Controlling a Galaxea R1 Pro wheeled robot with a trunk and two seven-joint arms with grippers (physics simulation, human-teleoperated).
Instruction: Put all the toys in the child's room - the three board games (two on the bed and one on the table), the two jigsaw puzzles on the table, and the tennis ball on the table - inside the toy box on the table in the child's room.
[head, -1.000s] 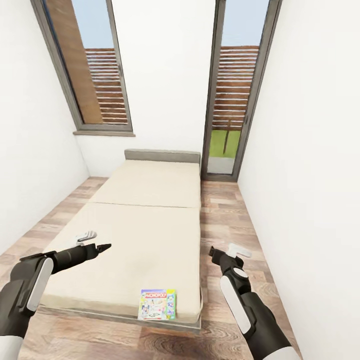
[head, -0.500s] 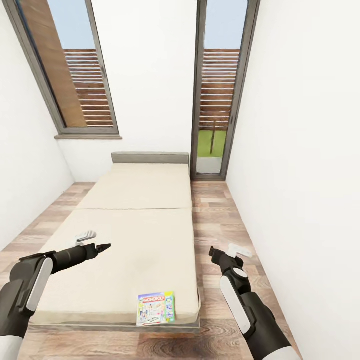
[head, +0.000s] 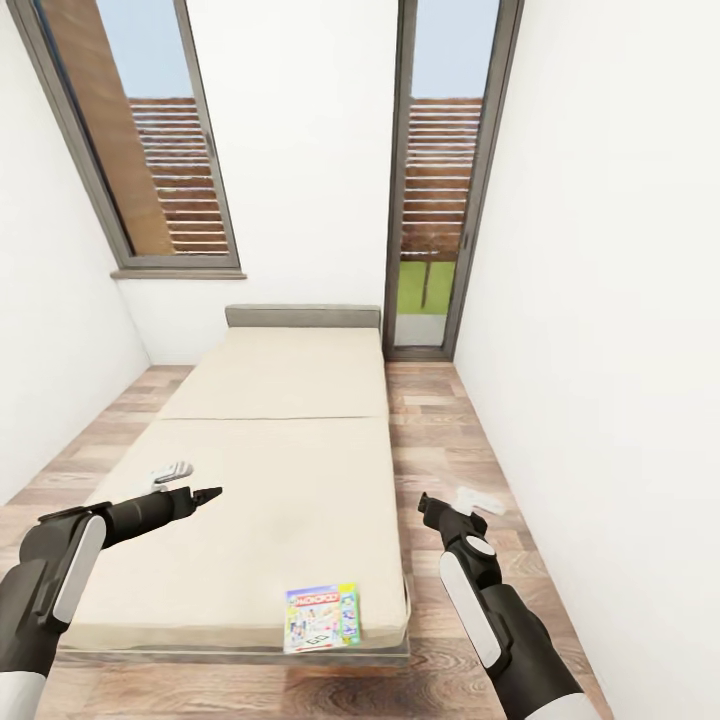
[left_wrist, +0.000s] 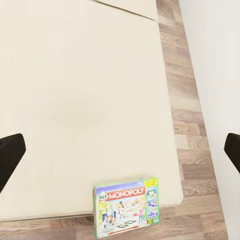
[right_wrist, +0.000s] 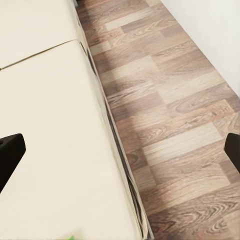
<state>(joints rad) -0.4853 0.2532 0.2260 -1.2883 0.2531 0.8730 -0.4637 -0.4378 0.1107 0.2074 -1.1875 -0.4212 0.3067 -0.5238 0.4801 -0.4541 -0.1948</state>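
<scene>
Since the earlier frames the camera has swung a little, sliding the bed and windows across the head view, while both arms hold the same pose. Left gripper hangs over the mattress's left side with its fingers spread wide, gripping nothing. Right gripper hovers above the wooden floor beside the bed's right edge, likewise wide open and empty. Both forearms reach forward, elbows bent. A board game labelled "My MONOPOLY" lies flat at the mattress's near edge, toward its right corner.
</scene>
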